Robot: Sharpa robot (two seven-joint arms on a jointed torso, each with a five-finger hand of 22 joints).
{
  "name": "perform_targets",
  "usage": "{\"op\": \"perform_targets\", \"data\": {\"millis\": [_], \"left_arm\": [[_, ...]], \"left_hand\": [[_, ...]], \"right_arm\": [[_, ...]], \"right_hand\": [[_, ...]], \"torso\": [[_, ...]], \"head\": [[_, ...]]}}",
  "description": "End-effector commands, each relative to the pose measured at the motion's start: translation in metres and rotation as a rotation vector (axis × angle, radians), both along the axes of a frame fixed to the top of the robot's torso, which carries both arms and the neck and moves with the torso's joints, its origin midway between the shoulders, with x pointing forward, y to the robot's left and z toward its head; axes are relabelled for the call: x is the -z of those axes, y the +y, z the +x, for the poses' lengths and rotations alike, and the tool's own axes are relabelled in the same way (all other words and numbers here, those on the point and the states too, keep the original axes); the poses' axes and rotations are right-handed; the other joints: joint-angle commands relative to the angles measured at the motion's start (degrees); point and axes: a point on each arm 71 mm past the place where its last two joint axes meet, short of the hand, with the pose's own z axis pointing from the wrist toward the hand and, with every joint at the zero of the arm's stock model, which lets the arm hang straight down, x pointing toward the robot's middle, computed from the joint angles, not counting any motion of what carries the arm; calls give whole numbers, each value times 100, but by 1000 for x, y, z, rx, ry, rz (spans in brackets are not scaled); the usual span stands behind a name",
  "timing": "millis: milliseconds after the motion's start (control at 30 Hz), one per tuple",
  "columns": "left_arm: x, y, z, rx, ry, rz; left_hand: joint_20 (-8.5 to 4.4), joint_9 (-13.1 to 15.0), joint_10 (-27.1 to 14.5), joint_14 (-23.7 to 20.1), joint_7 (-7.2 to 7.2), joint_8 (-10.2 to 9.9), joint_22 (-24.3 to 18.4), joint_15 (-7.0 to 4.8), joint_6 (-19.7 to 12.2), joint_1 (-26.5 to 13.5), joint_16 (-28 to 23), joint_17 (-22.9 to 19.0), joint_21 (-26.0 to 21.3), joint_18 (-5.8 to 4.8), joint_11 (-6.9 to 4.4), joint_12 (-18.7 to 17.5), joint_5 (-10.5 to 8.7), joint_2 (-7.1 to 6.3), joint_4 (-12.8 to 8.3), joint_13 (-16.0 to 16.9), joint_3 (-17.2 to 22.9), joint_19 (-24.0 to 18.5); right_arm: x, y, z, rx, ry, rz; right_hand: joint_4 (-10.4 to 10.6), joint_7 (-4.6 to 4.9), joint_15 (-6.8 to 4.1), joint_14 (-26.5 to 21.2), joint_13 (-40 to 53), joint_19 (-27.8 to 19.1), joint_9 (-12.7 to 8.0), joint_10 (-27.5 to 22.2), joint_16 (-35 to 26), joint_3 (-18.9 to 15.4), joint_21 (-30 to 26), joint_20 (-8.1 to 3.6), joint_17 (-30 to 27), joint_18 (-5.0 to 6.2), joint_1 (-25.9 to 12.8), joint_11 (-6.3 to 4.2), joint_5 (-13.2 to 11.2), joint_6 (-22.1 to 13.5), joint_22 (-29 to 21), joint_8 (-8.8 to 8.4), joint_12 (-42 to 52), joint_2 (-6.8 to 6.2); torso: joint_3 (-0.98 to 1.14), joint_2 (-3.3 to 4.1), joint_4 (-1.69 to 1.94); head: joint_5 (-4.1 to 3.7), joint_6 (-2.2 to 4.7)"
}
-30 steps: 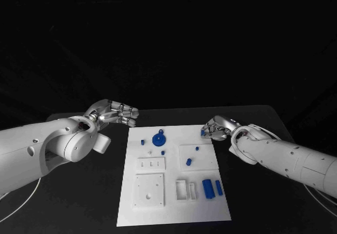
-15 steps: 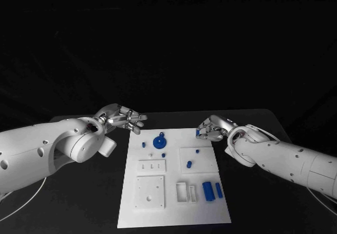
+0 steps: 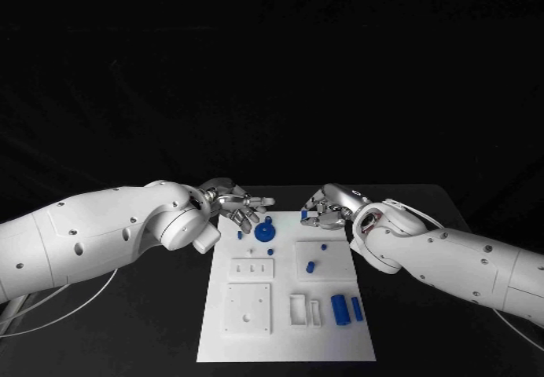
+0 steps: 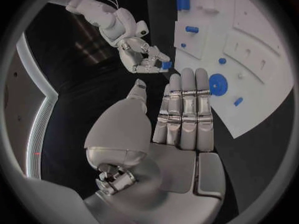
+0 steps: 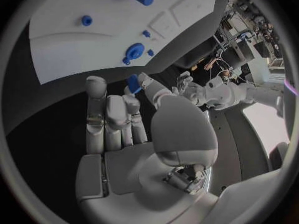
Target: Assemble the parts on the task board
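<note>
**Both hands at the far edge of the board, right one holding a blue part**

I see my right hand (image 3: 323, 214) at the far right corner of the board (image 3: 284, 338). It pinches a small blue part (image 5: 133, 83) between thumb and fingertips; the other fingers are bent, some more than others. The left wrist view shows the same: the part (image 4: 166, 64) sits at the tips of that hand, just off the edge of the board.

My left hand (image 3: 236, 206) is at the far left corner. Its fingers (image 4: 187, 104) are stretched out flat, side by side, the thumb a little apart, and it holds nothing. The fingertips point toward the blue disc (image 3: 266, 230), which stands on the board just in front of them. A small peg (image 3: 239, 233) is beside the disc, on the side of the left hand.

Between the two hands the far edge of the board is open. Closer to me than the hands there are a short cylinder (image 3: 310, 267) on a raised square, a slotted plate (image 3: 249, 269), a bigger plate (image 3: 245, 309), and near the right arm a large blue block (image 3: 338, 309) with a slim one (image 3: 356, 308) beside it. The right forearm (image 3: 453, 259) hangs close by the right edge of the board.
</note>
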Motion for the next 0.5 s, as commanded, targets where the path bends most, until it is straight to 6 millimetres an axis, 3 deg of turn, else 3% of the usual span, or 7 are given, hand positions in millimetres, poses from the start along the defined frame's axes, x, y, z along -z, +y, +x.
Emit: {"op": "perform_targets", "data": {"millis": [33,100,133,167,367,400,500], "left_arm": [[8,-5,-1,21,68,87],[10,-9,-1,26,80,97],[11,-10,-1,28,86,101],[12,-12,-1,31,92,107],[17,-20,-2,47,123,131],[17,-21,-2,49,126,134],[18,-24,-2,54,130,138]], "left_hand": [[-17,245,178,-9,-43,-45,35,-16,176,-30,-14,52,38,-110,-56,-32,-9,2,66,17,32,-26],[-16,461,174,-11,-58,-53,56,-18,193,-31,-23,93,54,-109,-60,-28,-4,11,80,21,54,-41],[-14,1016,166,-23,-57,-57,109,-16,68,-34,-45,201,90,-110,-58,-20,-3,4,85,32,70,-83],[-14,1138,170,-26,-70,-48,121,-16,86,-36,-52,223,99,-108,-64,-17,-2,3,87,33,72,-87],[5,1188,123,-68,-37,-66,117,5,-28,-121,-90,229,71,-110,-37,-31,-7,-101,226,27,116,-123],[14,1165,105,-72,-37,-59,116,12,-32,-105,-108,231,61,-102,-34,-24,-5,-169,331,30,214,-123],[17,1143,89,-76,-24,-67,113,16,-53,-107,-124,231,46,-102,-25,-30,-9,-210,393,27,231,-127]], "right_arm": [[-1,11,-4,19,-10,-40],[-2,20,-6,9,-12,-37],[-3,23,-7,5,-13,-37],[-3,27,-8,1,-15,-36],[-5,40,-12,-17,-19,-32],[-5,42,-12,-20,-19,-31],[-5,47,-13,-29,-18,-30]], "right_hand": [[18,-129,-22,19,-13,28,109,18,13,54,10,-12,3,25,-2,-15,16,232,322,17,-44,-66],[25,-130,-23,20,-15,29,110,18,10,62,9,-12,1,26,-1,-16,15,232,322,17,-47,-70],[25,-130,-23,20,-15,29,110,18,10,62,9,-12,1,26,-1,-16,15,232,322,17,-47,-70],[25,-130,-23,20,-15,29,110,18,10,62,9,-12,1,26,-1,-16,15,232,322,17,-47,-70],[48,-131,-26,29,-25,41,116,21,6,92,13,-16,-1,22,-1,-19,17,238,323,17,-59,-95],[48,-131,-26,29,-25,41,116,21,6,92,13,-16,-1,22,-1,-19,17,238,323,17,-59,-95],[48,-131,-26,29,-25,41,116,21,6,92,13,-16,-1,22,-1,-19,17,238,323,17,-59,-95]], "torso": [[-3,-54,-6],[-2,-63,-4],[-2,-65,-1],[-2,-68,3],[-1,-72,24],[-1,-67,17],[-1,-58,-1]], "head": [[13,-4],[6,-14],[3,-15],[-3,-15],[-9,-19],[-1,-15],[-7,-11]]}}
